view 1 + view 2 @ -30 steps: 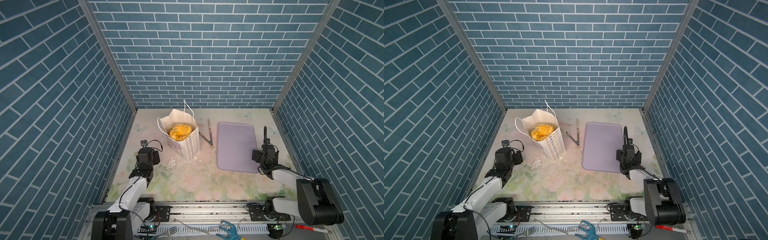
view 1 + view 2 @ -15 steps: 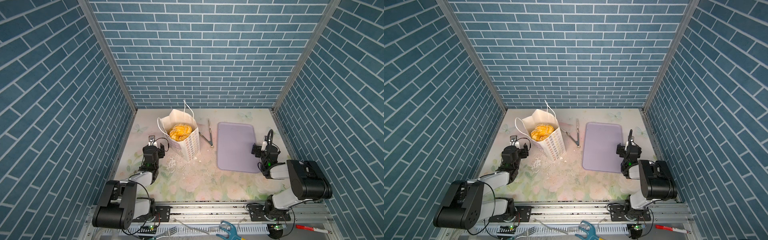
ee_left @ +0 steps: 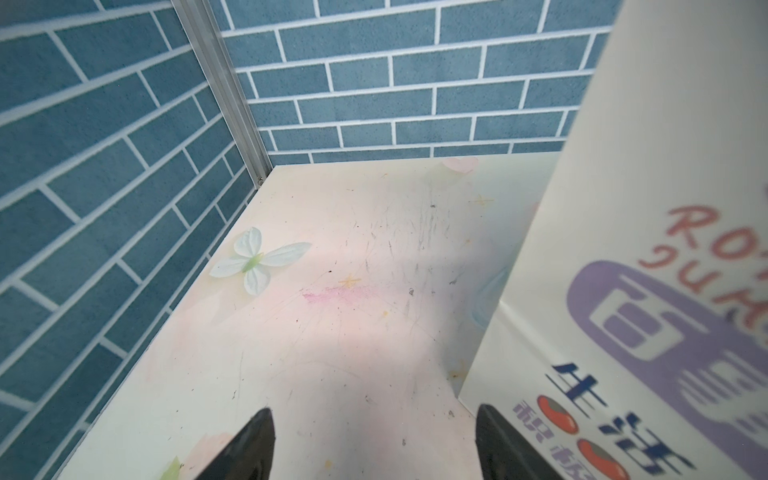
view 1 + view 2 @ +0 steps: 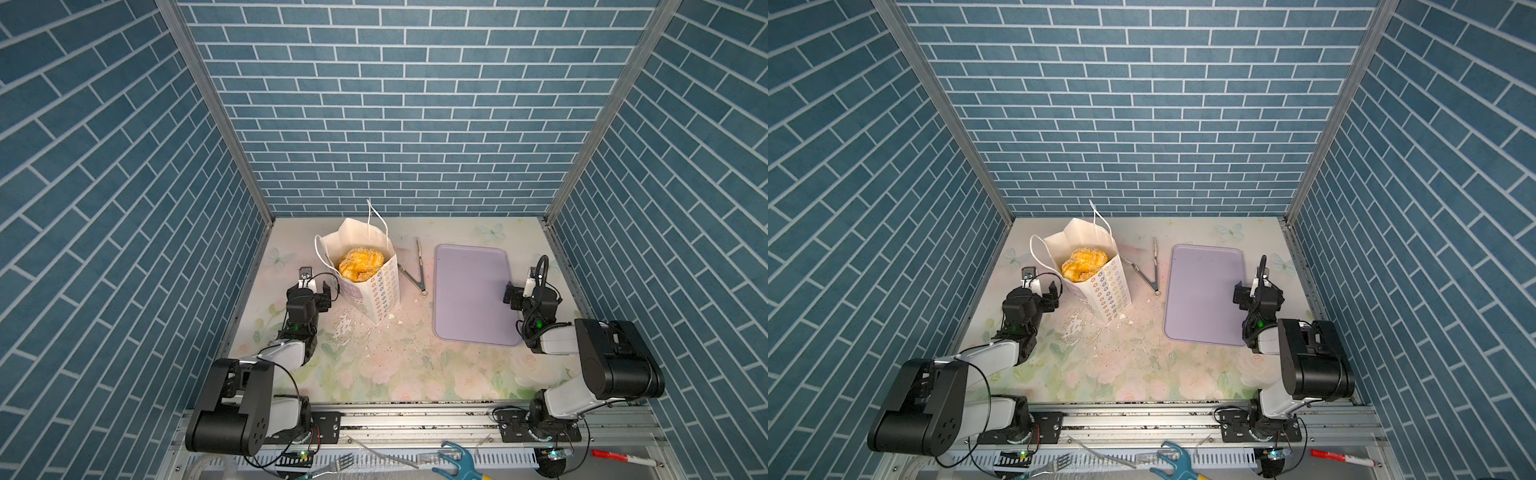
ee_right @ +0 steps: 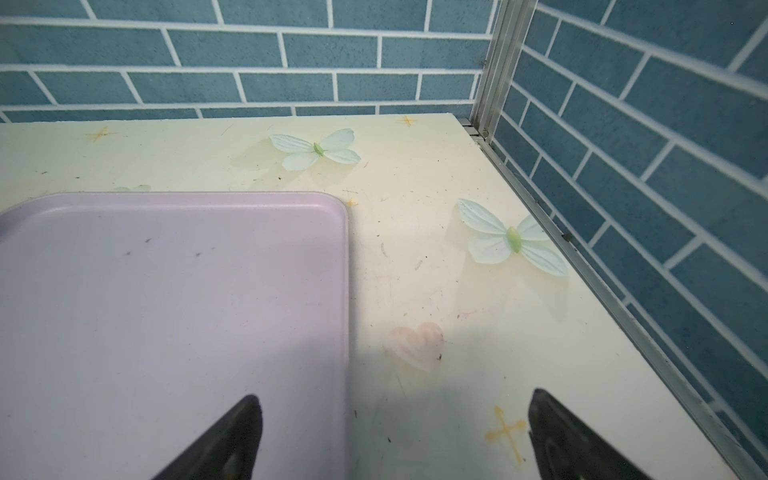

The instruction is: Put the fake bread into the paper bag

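Now, top views: the tall white paper bag with cord handles [image 4: 365, 274] stands upright on the floral table [image 4: 386, 365], with the golden-orange sugar-speckled fake bread [image 4: 359, 264] inside, seen through its open mouth in both top views.
Tray: the flat lavender plastic tray [image 4: 473, 293] lies right of the bag with nothing on it; thin metal tongs [image 4: 415, 268] lie between them.
Crumbs: white crumbs [image 4: 345, 328] lie in front of the bag.
Left wrist view: the left gripper [image 3: 374, 444] has its jaws apart and holds nothing; one finger [image 3: 503, 440] is just beside the printed bag wall [image 3: 648, 257].
Right wrist view: the right gripper [image 5: 395, 436] is spread wide and holds nothing, above the tray's edge [image 5: 347, 291].
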`<state>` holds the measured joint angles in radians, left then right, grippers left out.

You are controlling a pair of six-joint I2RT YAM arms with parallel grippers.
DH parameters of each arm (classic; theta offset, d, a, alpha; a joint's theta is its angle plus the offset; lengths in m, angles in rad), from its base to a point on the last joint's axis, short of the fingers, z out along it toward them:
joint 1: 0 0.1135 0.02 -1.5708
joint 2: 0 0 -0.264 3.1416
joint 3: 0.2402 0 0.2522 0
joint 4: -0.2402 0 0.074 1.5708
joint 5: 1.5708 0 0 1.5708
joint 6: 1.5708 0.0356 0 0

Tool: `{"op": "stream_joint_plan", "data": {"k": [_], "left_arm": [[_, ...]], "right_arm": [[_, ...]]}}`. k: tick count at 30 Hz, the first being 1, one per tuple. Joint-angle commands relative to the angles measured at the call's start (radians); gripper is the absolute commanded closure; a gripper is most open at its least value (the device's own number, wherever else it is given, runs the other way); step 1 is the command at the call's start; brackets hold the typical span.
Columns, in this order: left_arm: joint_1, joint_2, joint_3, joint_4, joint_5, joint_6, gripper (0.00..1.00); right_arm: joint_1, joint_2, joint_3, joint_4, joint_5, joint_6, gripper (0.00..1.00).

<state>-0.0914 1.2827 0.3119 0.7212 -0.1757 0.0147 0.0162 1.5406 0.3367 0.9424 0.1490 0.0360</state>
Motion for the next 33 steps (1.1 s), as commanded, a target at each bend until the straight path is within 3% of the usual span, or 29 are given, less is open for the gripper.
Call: {"op": "stream_joint_plan", "data": {"k": [1, 3, 7, 13, 33], "left_arm": [[0.000, -0.012, -0.012, 0.031, 0.032, 0.030, 0.23], [0.001, 0.005, -0.036, 0.127, 0.054, 0.121, 0.22], [0.044, 0.049, -0.010, 0.121, 0.058, 0.060, 0.18], [0.045, 0.267, -0.083, 0.481, 0.068, 0.060, 0.15], [0.047, 0.246, -0.054, 0.391, 0.041, 0.044, 0.12]], "right_arm": [[-0.004, 0.000, 0.018, 0.001, -0.008, -0.013, 0.01], [-0.005, 0.001, 0.018, 0.001, -0.009, -0.013, 0.01], [-0.005, 0.001, 0.017, 0.001, -0.010, -0.013, 0.01], [-0.004, 0.001, 0.018, 0.001, -0.009, -0.012, 0.01], [-0.023, 0.000, 0.032, -0.026, -0.050, -0.007, 0.01]]}}
